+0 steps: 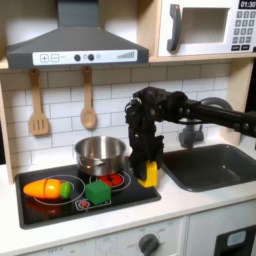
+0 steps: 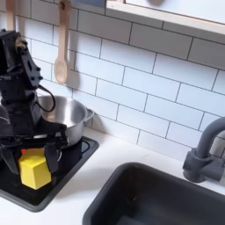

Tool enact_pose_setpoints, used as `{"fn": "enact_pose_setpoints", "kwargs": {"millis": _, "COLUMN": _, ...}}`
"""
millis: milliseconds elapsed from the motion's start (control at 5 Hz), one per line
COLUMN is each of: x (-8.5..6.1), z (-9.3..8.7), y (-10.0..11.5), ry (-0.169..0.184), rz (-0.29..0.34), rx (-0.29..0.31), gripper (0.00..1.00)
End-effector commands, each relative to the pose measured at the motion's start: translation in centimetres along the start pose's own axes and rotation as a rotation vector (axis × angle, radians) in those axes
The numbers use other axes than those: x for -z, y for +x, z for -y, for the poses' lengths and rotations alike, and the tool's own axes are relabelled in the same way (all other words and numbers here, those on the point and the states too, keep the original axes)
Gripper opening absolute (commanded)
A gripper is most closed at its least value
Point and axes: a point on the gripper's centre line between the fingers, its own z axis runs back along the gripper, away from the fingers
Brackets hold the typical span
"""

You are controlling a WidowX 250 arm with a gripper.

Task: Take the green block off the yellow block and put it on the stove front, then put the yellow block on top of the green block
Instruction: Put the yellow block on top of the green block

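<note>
Sitting alone on the stove front [image 1: 120, 200] in the first exterior view, the green block [image 1: 97, 190] looks already placed, so we judge the yellow block [image 2: 34, 169] comes next. We see our gripper [image 2: 32, 149] low over it in the second exterior view, jaws spread to either side, gripping the block. A steel pot [image 1: 100, 153] stands just behind.

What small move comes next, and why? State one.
Probably carry the yellow block left over the stove: the gripper straddles it, while the green block already sits alone on the stove front. The jaws already grip it.
</note>
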Motion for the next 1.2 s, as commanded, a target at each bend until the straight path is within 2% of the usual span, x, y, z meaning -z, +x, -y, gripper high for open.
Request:
{"fn": "enact_pose_setpoints", "kwargs": {"millis": 0, "x": 0.2, "z": -2.1, "y": 0.6, "ry": 0.012, "rz": -0.004, "rx": -0.031, "gripper": 0.00}}
{"fn": "enact_pose_setpoints", "kwargs": {"millis": 200, "x": 0.3, "z": -2.0, "y": 1.1, "ry": 0.002, "rz": -0.003, "rx": -0.035, "gripper": 0.00}}
{"fn": "enact_pose_setpoints", "kwargs": {"millis": 600, "x": 1.4, "z": -1.6, "y": 2.3, "ry": 0.008, "rz": -0.012, "rx": -0.041, "gripper": 0.00}}
{"fn": "enact_pose_setpoints", "kwargs": {"millis": 800, "x": 1.2, "z": -1.8, "y": 2.5, "ry": -0.002, "rz": -0.005, "rx": -0.062, "gripper": 0.00}}
{"fn": "enact_pose_setpoints", "kwargs": {"millis": 1000, "x": 0.0, "z": -0.9, "y": 2.1, "ry": -0.038, "rz": 0.005, "rx": -0.058, "gripper": 0.00}}
